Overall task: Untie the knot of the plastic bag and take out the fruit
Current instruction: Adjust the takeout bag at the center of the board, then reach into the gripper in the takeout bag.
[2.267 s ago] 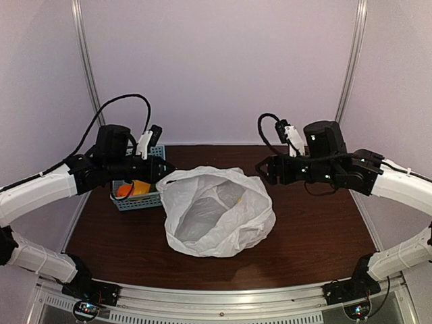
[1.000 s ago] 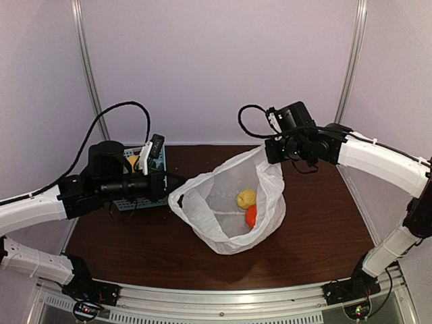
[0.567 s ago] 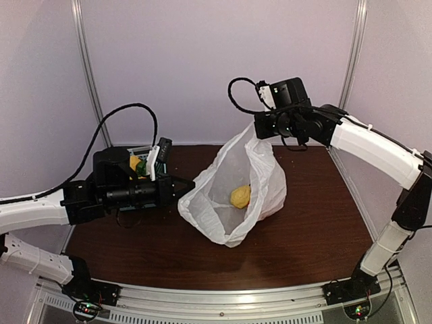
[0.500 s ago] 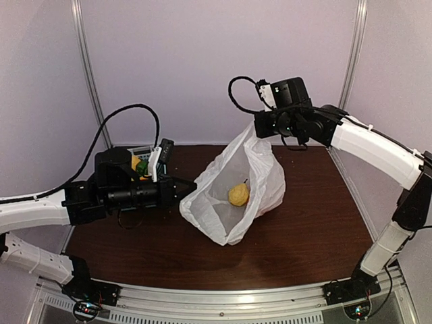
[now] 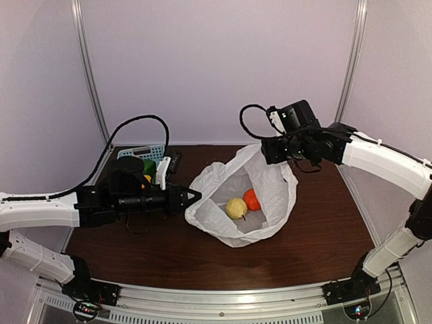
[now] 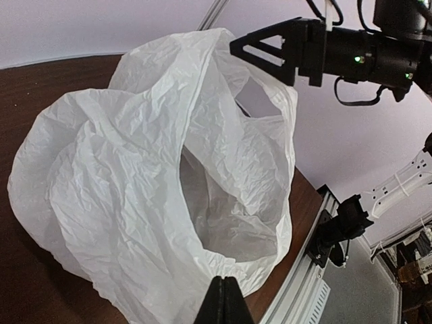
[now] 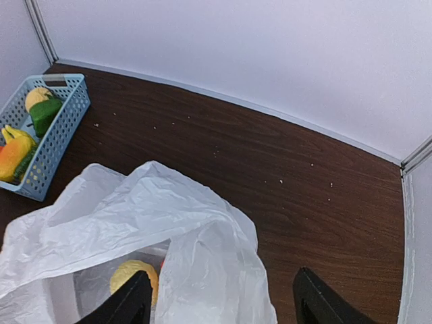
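1. I am watching the bag (image 5: 219, 181) sitting near the middle of the table (image 5: 324, 229), with its mouth gaping up toward the overhead camera.
2. The left claw (image 5: 194, 197) is reaching in at the bag's 9 o'clock. Its fingers (image 6: 217, 304) are pressed together and pinching the thin rim of the bag.
3. The right claw (image 7: 223, 273) is hanging at the bag's 1 o'clock, over the raised far edge. Its fingers are standing spread wide, and white plastic is showing below the gap between them.
4. A yellow fruit (image 5: 236, 208) and an orange fruit (image 5: 252, 199) are lying side by side, touching, on the floor of the bag.
5. A blue basket (image 5: 138, 151) is sitting at the bag's 10 o'clock, behind the left arm. It is holding green, yellow and orange pieces.
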You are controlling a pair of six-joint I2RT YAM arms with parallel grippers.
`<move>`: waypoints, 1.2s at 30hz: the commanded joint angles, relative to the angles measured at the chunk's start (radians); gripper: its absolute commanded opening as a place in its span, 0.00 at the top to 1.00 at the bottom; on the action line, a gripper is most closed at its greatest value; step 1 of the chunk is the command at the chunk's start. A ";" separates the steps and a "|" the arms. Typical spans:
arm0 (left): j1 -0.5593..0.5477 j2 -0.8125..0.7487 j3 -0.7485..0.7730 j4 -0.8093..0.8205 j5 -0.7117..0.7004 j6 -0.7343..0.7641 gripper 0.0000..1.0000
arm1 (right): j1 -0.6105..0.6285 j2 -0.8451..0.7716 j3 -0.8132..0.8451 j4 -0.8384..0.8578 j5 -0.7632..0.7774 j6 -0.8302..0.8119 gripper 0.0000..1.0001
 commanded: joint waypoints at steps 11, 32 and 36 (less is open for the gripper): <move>-0.004 0.008 -0.007 0.051 -0.018 -0.002 1.00 | 0.244 -0.200 -0.075 -0.116 -0.098 0.168 0.32; -0.003 -0.010 -0.007 -0.006 -0.070 -0.031 1.00 | 0.250 0.157 -0.235 0.225 -0.089 0.443 0.38; -0.004 -0.015 -0.004 -0.016 -0.069 -0.033 1.00 | 0.250 0.173 -0.263 0.237 -0.021 0.485 0.39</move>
